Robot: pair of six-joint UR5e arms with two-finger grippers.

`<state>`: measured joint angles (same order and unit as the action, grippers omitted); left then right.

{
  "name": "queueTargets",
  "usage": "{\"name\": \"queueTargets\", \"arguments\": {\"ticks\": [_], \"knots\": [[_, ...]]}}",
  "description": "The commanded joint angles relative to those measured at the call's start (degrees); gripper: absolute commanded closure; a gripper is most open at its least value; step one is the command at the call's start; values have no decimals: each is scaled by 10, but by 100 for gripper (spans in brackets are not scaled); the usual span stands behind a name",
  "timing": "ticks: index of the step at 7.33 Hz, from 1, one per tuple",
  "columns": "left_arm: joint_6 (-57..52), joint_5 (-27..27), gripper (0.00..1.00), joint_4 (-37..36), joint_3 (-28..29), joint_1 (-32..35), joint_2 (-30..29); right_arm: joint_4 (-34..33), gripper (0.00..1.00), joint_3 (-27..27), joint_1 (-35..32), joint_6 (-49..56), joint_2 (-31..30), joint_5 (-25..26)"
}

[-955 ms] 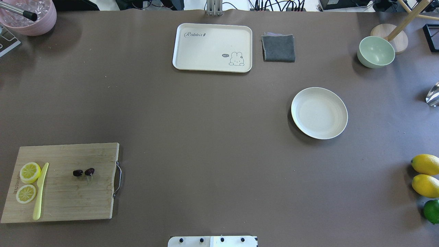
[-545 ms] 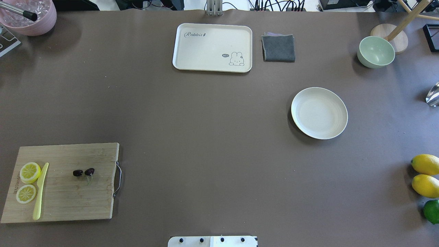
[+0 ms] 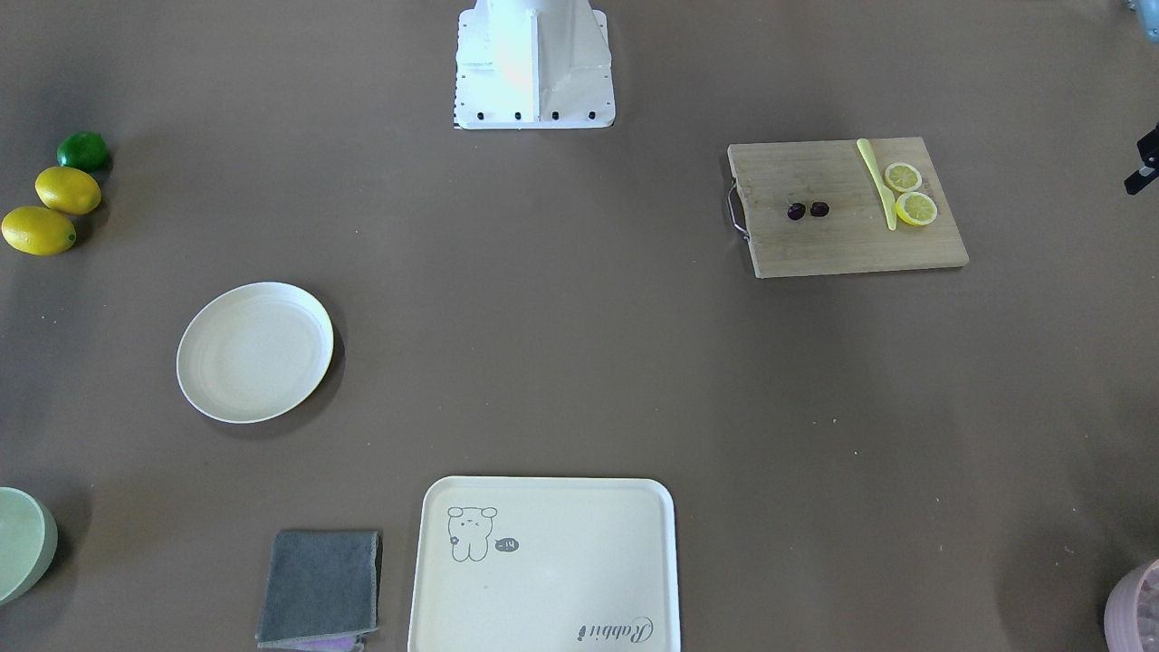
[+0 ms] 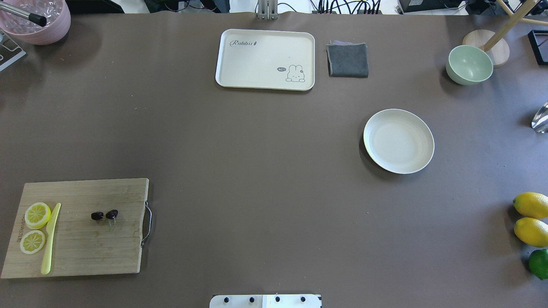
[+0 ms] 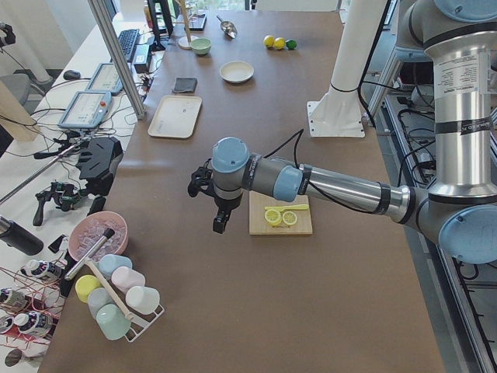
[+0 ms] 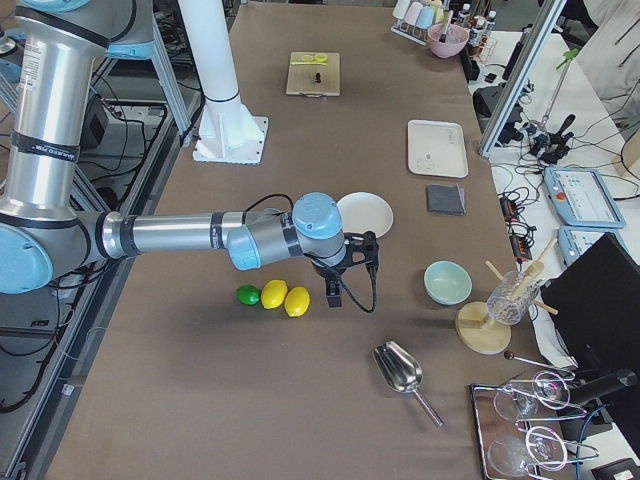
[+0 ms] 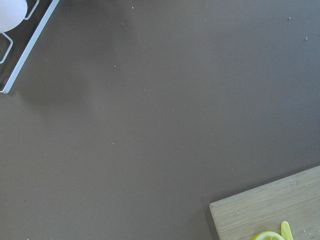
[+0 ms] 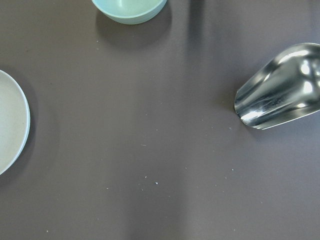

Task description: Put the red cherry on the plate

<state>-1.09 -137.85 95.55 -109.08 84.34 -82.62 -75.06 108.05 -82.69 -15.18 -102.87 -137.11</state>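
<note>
The red cherry, two small dark fruits on one stem, lies near the middle of a wooden cutting board at the table's near left; it also shows in the front view. The plate is round, cream-white and bare, and sits right of centre. My left gripper hangs over the table beyond the board's lemon end; I cannot tell whether it is open or shut. My right gripper hangs beside the lemons, off the plate; its state I cannot tell either.
Two lemon slices and a yellow knife share the board. A cream tray, grey cloth and green bowl line the far side. Lemons and a lime sit at the right edge, a metal scoop nearby.
</note>
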Motion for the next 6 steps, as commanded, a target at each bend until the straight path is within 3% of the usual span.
{"name": "queueTargets", "arguments": {"ticks": [1,4,6], "knots": [[17,3,2,17,6,-1,-3,8,3,-20,91,-85,62,48],[50,33,2,46,8,-2,-9,21,5,-63,176,-131,141,60],[51,34,2,46,11,-5,-12,30,5,-136,227,-187,215,93]]}}
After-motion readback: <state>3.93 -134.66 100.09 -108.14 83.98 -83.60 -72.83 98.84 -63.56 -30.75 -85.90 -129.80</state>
